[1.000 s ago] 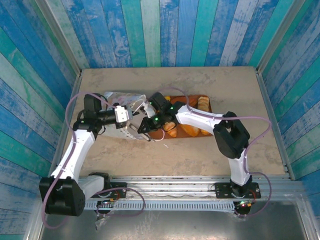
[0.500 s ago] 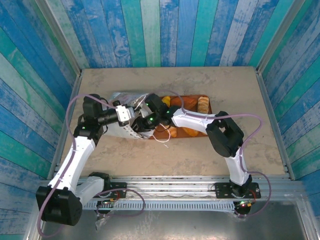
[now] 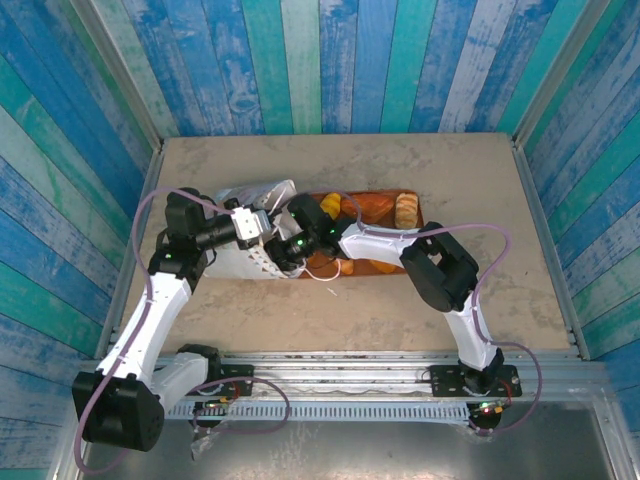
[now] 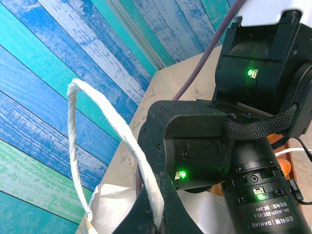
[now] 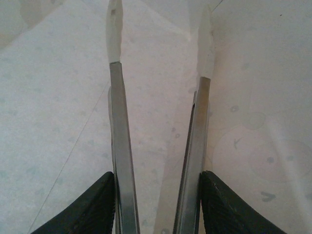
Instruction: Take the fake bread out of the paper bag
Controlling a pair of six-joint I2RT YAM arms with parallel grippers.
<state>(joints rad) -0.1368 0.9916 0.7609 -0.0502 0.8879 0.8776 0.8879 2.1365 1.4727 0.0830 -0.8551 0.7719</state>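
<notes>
Top view: the crumpled white paper bag lies on the table, with glossy fake bread on a reddish tray just right of it.

Left wrist: the left gripper is clenched on the bag's twisted cord handle. "DAMIAO" is printed on the right arm's motor.

Right wrist: the right gripper is inside the bag, its metal fingers parted and empty.
</notes>
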